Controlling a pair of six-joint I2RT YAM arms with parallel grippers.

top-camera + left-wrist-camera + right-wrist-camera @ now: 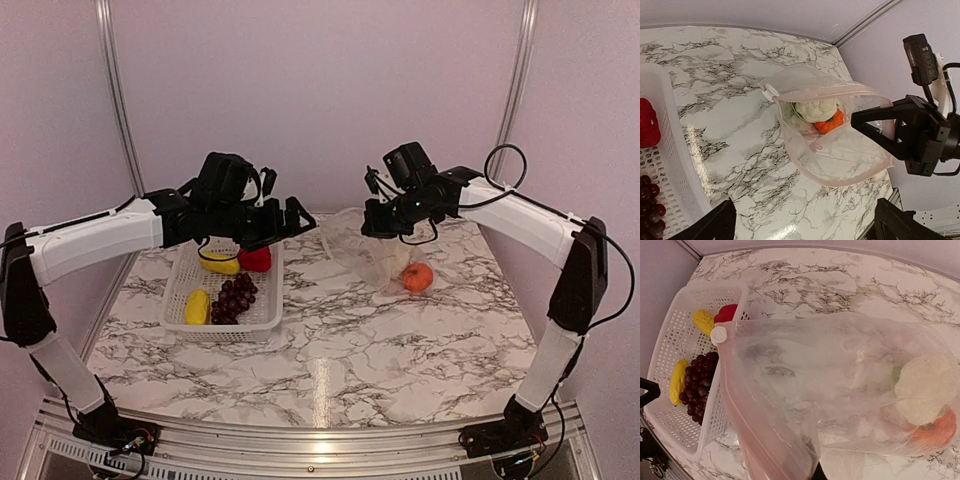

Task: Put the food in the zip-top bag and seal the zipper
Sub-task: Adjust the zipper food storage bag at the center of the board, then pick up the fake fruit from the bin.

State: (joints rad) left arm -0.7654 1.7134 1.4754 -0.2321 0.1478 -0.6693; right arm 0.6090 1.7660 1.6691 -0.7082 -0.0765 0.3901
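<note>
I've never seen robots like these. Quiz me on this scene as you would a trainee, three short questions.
1. Is the left gripper open or shut?
2. What holds the bag? A: left gripper. B: right gripper. C: nothing.
3. True or false: the grapes lie in the bag.
Key: 1 open. 2 B. 3 false, they lie in the basket.

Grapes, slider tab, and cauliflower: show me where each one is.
grapes (233, 297): overhead view, middle of the bunch.
slider tab (770, 92): left wrist view, centre of the tab.
cauliflower (815, 109): left wrist view, its white top.
</note>
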